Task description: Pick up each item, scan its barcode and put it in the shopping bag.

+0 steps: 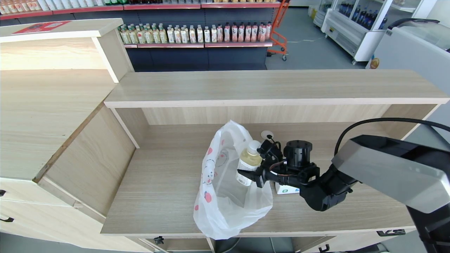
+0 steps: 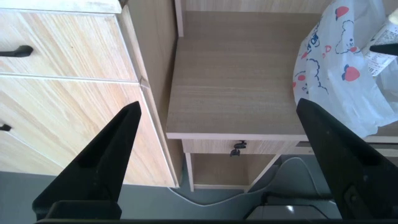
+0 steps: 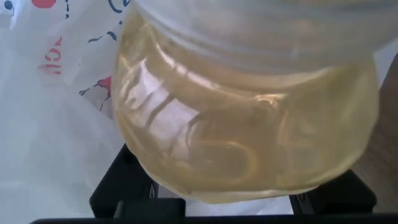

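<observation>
- Grip: we see the right gripper (image 1: pixel 256 162) clamped on the bottle (image 1: pixel 248 159), fingers on either side of its body. In the right wrist view the bottle's (image 3: pixel 249 124) yellowish liquid sits close to the lens.
- Bottle: it hangs at the bag's (image 1: pixel 225 182) open mouth, cap tilted toward 1 o'clock and base low between the bag walls. We judge it is held there for release into the bag.
- Bag: it stands on the counter (image 1: pixel 168 182) at 9 o'clock from the gripper, mouth gaping toward the bottle.
- Box (image 1: pixel 286 190): a small white one sits on the counter at 4 o'clock from the bottle, partly behind the gripper. We take it as an item waiting.
- Right arm (image 1: pixel 327 189): it comes in from 4 o'clock, wrist level, reaching toward 9 o'clock.
- Left gripper (image 2: pixel 217 104): its fingers are spread wide and hold nothing, off the counter's front edge, well apart from the bag (image 2: pixel 339 68).
</observation>
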You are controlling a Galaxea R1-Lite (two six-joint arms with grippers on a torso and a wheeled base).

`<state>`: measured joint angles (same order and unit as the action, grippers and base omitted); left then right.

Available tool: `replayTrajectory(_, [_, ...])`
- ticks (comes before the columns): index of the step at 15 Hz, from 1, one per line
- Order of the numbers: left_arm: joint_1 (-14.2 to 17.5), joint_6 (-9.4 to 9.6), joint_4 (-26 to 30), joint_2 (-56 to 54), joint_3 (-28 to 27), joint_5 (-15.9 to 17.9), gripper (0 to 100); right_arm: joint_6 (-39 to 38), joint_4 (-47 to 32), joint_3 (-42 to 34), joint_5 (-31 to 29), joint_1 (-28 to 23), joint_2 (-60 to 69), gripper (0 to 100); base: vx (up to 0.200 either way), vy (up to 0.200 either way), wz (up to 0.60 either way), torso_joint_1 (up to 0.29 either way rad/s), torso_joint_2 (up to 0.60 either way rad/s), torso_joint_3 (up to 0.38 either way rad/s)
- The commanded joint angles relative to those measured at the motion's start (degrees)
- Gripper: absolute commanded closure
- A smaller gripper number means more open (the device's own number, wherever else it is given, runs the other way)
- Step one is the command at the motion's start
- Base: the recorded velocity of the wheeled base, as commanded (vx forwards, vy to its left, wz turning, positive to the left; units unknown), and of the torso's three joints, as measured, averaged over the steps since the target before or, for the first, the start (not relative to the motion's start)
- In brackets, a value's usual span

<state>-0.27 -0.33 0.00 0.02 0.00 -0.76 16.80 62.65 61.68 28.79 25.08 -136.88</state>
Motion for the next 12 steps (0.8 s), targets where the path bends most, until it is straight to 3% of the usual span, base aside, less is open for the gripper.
replayTrajectory(1, [0.00,-0.02,0.00,-0.02,0.00,-0.04,0,0.87,-0.07,3.27,0.03,0.94,-3.66,100,0.000,0.000,0.00,0.000,0.00,0.000])
replayTrajectory(7, [0.00,-0.02,0.00,-0.02,0.00,-0.04,0,5.53,0.02,7.22,-0.14,1.38,-7.35,100,0.000,0.000,0.00,0.000,0.00,0.000])
replayTrajectory(8, [0.00,-0.02,0.00,-0.02,0.00,-0.04,0,5.44,0.02,7.40,-0.14,1.29,-7.79,0,0.000,0.000,0.00,0.000,0.00,0.000])
replayTrajectory(10, [0.00,-0.02,0.00,-0.02,0.00,-0.04,0,4.47,-0.25,7.40,-0.14,1.12,-7.18,0,0.000,0.000,0.00,0.000,0.00,0.000])
replayTrajectory(12, [0.00,-0.02,0.00,-0.02,0.00,-0.04,0,-1.51,-0.51,6.17,-0.14,1.03,-4.63,0,0.000,0.000,0.00,0.000,0.00,0.000])
